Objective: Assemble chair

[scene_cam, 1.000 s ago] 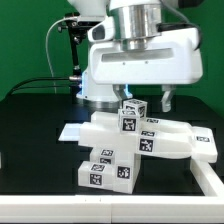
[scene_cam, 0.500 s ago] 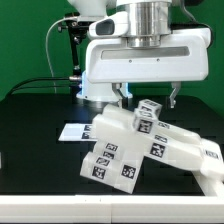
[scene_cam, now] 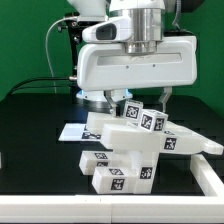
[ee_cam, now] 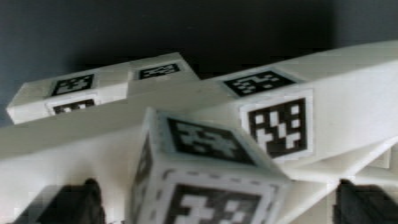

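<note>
Far left of the exterior view: a bare stretch of black table in front of a green backdrop.
Marker board: a thin flat white sheet lying on the table, mostly hidden behind the furniture.
Chair: a chunky white plastic body carrying small black-and-white square tags, sitting mid-table, tilted, with a stepped block low at the front and a long slab reaching toward the exterior view's right.
Top piece: a small tagged white cube-like end sticks up just under the robot's hand; it fills the lower middle of the wrist view.
Gripper: the two-finger gripper hangs straight over the chair, fingers spread wide, a dark fingertip showing on each side of the top piece; whether it touches the plastic I cannot tell.
Arm: big white Panda body above.
</note>
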Robot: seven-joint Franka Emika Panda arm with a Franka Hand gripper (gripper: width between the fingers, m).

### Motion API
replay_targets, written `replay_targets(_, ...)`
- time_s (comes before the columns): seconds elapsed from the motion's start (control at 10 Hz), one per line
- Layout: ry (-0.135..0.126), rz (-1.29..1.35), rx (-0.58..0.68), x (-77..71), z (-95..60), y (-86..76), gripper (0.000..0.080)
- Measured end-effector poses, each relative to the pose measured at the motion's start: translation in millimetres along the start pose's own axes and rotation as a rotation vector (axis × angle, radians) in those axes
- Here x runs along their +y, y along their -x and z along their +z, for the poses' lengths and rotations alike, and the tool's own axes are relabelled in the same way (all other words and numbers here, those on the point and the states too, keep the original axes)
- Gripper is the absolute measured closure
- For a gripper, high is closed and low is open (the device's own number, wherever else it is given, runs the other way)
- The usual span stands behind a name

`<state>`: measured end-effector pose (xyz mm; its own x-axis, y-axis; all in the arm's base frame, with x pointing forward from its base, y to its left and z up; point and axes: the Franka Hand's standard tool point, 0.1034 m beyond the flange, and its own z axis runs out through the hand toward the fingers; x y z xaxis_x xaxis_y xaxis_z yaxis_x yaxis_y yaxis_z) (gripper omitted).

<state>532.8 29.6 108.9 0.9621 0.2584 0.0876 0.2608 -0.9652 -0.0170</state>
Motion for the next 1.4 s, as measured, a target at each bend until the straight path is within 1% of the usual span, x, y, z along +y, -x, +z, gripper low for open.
replay_targets(0.3,0.008,-0.182,-0.009,27.2,5.0,4.8,0.0150)
replay_targets(0.4,0.009,-0.254,-0.013,33.2,7.3,7.0,0.0150)
replay_targets(0.6,0.015,-0.337,-0.018,40.2,9.0,6.6,0.0150)
replay_targets(0.7,0.018,-0.343,-0.013,38.8,8.9,0.5,0.0150)
replay_targets(0.8,0.019,-0.379,-0.013,39.9,8.8,0.4,0.0150)
replay_targets(0.9,0.021,-0.369,-0.011,41.1,8.4,0.2,0.0273)
replay_targets(1.0,0.021,-0.369,-0.011,41.0,8.4,0.2,0.0273)
replay_targets(1.2,0.021,-0.332,-0.010,41.3,8.3,0.1,0.0537)
replay_targets(1.4,0.020,-0.287,-0.009,41.3,8.4,0.1,0.0535)
